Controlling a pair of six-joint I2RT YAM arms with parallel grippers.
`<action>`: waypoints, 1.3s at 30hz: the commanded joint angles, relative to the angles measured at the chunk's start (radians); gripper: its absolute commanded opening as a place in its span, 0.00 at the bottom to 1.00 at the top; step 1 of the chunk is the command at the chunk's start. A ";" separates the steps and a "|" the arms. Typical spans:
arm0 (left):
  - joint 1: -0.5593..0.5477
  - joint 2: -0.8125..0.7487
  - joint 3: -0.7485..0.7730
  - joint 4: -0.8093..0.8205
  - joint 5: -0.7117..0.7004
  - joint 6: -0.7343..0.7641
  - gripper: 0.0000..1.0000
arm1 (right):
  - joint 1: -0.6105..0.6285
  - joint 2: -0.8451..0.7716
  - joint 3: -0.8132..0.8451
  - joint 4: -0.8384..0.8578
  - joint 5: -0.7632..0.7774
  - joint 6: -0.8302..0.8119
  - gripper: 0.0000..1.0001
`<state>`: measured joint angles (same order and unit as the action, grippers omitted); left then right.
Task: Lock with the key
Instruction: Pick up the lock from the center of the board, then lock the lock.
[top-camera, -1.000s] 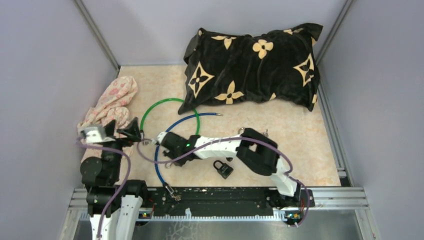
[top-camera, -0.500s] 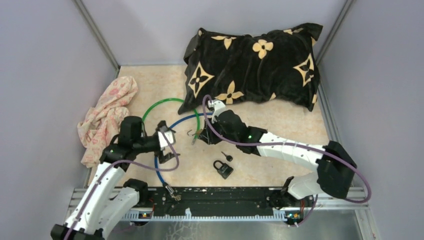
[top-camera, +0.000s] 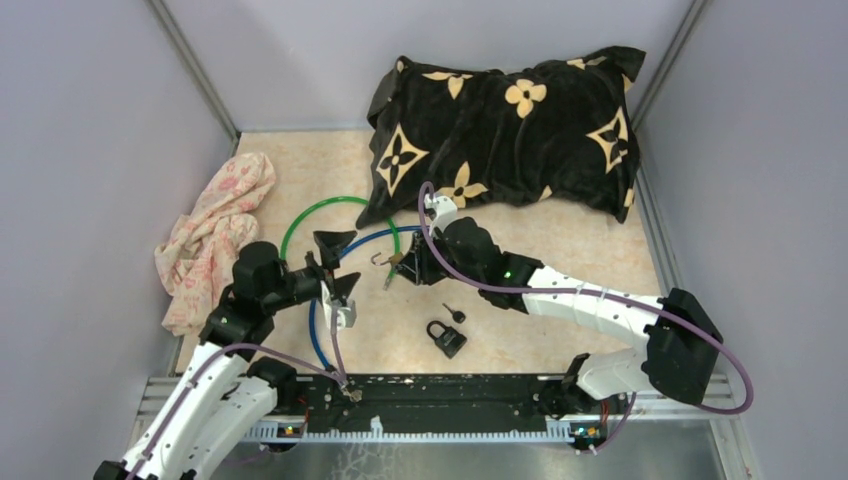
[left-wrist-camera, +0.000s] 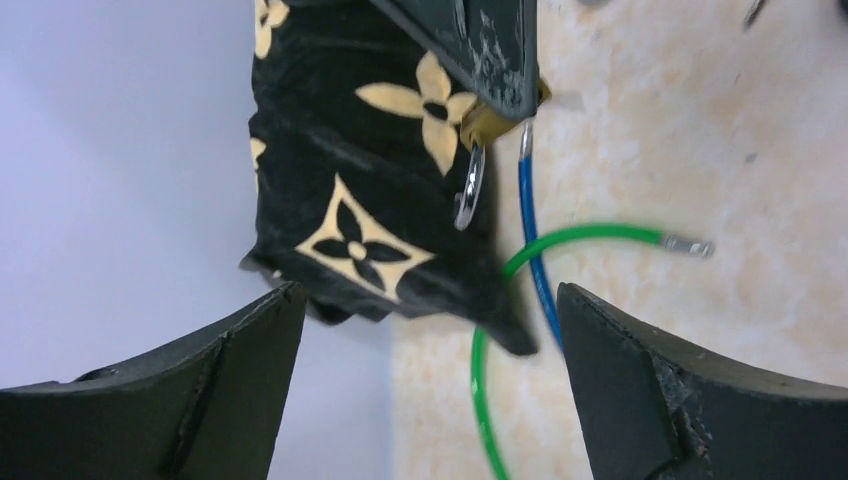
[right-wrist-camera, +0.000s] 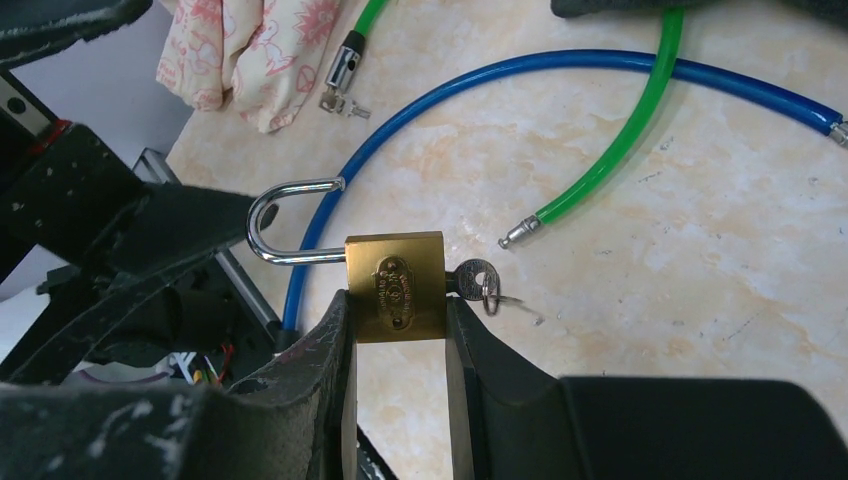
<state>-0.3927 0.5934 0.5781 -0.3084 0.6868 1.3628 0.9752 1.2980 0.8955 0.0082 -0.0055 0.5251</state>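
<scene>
A brass padlock (right-wrist-camera: 395, 285) is clamped between the fingers of my right gripper (right-wrist-camera: 397, 310). Its silver shackle (right-wrist-camera: 290, 222) stands open and points left. A small key (right-wrist-camera: 478, 277) sticks out of its other end. In the top view this padlock (top-camera: 398, 262) hangs above the middle of the floor in the right gripper (top-camera: 405, 265). My left gripper (top-camera: 335, 265) is just left of it, open wide and holding nothing. In the left wrist view, the left gripper (left-wrist-camera: 430, 340) faces the silver shackle.
A black padlock (top-camera: 446, 337) and a loose dark key (top-camera: 453, 314) lie near the front. A blue cable (top-camera: 315, 330) and a green cable (top-camera: 300, 222) loop across the floor. A black pillow (top-camera: 510, 130) fills the back. A floral cloth (top-camera: 215, 235) lies left.
The right arm has risen with the brass padlock. The left arm has reached out toward it, turned its wrist and opened its jaws wider.
</scene>
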 joint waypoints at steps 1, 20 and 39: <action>-0.002 0.041 0.106 -0.160 -0.140 0.329 0.99 | 0.006 -0.006 0.051 0.060 -0.026 0.018 0.00; -0.006 0.223 0.285 -0.423 0.145 0.282 0.96 | 0.007 -0.001 0.076 0.059 -0.042 0.005 0.00; -0.208 0.292 0.247 -0.206 -0.090 -0.113 0.47 | 0.007 -0.015 0.092 0.049 -0.041 -0.016 0.00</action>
<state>-0.5789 0.8639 0.8032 -0.5228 0.6872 1.2972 0.9752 1.3136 0.9253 0.0059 -0.0471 0.5220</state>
